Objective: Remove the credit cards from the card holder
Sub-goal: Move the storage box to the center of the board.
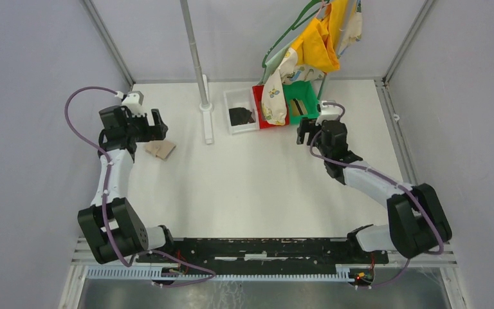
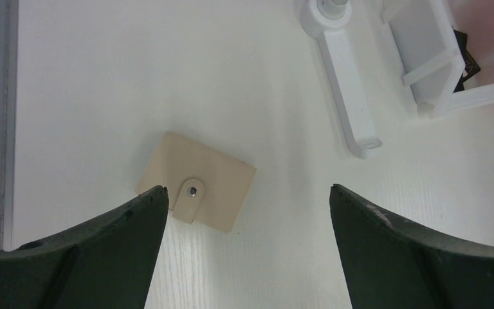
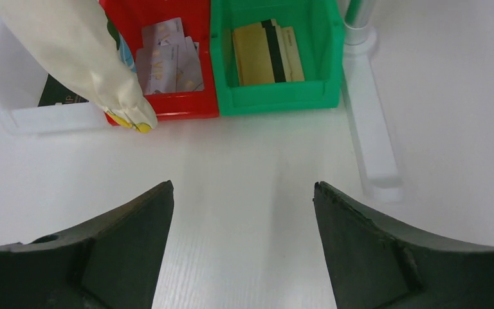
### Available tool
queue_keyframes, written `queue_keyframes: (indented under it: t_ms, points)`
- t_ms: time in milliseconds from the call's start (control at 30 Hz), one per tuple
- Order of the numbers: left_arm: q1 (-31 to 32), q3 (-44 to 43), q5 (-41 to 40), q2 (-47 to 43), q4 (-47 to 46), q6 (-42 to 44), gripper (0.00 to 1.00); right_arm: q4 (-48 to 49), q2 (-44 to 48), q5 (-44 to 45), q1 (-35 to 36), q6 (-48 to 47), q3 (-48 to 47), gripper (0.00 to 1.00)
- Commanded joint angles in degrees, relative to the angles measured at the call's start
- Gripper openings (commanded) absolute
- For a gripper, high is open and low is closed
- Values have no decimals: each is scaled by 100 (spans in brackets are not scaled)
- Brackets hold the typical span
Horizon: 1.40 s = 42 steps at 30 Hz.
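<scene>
While both arms reach out over the white table (image 1: 251, 187), the nearest task thing is the card holder (image 2: 196, 180). There's one of them, tan, lying flat and closed on the left side, with its strap tab (image 2: 190, 198) snapped down by a small metal stud. The left gripper (image 2: 247, 190) hangs right over it with its jaws spread wide and nothing in them. In the wrist view the holder sits toward the left finger, whose tip overlaps the holder's near corner, but I honestly can't tell if they're touching. Over on the right, the right gripper (image 3: 243, 187) is also spread wide and holding nothing, with just bare table between its fingers, well apart from the holder. Just past it are three bins in a row. The white tray (image 3: 45, 118) has several flat black cards in it. The red bin (image 3: 167, 106) holds the pale grey-white credit cards (image 3: 167, 61), looks like three, but they overlap so don't quote me. The green bin (image 3: 276, 100) has at least two tan-gold cards (image 3: 257, 55), one with a black stripe. A white patterned cloth (image 3: 71, 45) dangles over the red bin and tray, and farther back a yellow cloth (image 1: 321, 42) hangs beside it. One metal pole (image 1: 196, 61) stands left of the bins.
</scene>
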<state>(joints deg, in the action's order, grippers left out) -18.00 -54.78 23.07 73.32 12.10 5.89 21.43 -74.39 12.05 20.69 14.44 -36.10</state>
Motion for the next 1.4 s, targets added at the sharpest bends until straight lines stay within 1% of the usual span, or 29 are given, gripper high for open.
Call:
queue_keyframes:
  t_ms: [0, 167, 300, 467, 700, 767, 833, 933, 1000, 1167, 1233, 1300, 1367]
  points:
    - [-15, -390, 28, 405, 491, 739, 100, -214, -865, -67, 166, -568, -1028, 83]
    - [-28, -758, -455, 1046, 534, 740, 99, -464, -2013, -268, 197, -847, -2191, 78]
    - [-54, -910, -565, 1427, 503, 714, 97, -694, -2884, -302, 225, -981, -3065, 75]
    - [-53, -1124, -648, 1814, 500, 708, 89, -873, -3761, -327, 223, -1080, -3930, 71]
    - [-53, -1269, -615, 2041, 568, 849, 85, -1129, -4645, -327, 220, -1180, -4859, 65]
    - [-47, -1330, -568, 2143, 691, 950, 83, -1150, -4748, -340, 223, -1208, -4942, 60]
    - [-49, -1403, -566, 2258, 785, 1074, 80, -1129, -4736, -360, 224, -1196, -4856, 51]
    - [-65, -1489, -707, 2447, 794, 1168, 77, -865, -4511, -498, 231, -1112, -4382, 34]
    - [-68, -1559, -748, 2558, 820, 1209, 75, -690, -4277, -510, 262, -1031, -3979, 27]
    - [-71, -1685, -858, 2852, 847, 1392, 68, -205, -3478, -332, 493, -831, -2751, 22]
    - [-71, -1722, -954, 3001, 838, 1425, 67, -258, -3124, 19, 635, -568, -2326, 18]
    - [-70, -1745, -1017, 3152, 848, 1470, 66, -382, -2755, 436, 809, -183, -1910, 18]
    - [-70, -1758, -1072, 3277, 847, 1508, 64, -422, -2447, 924, 1069, 88, -1489, 12]
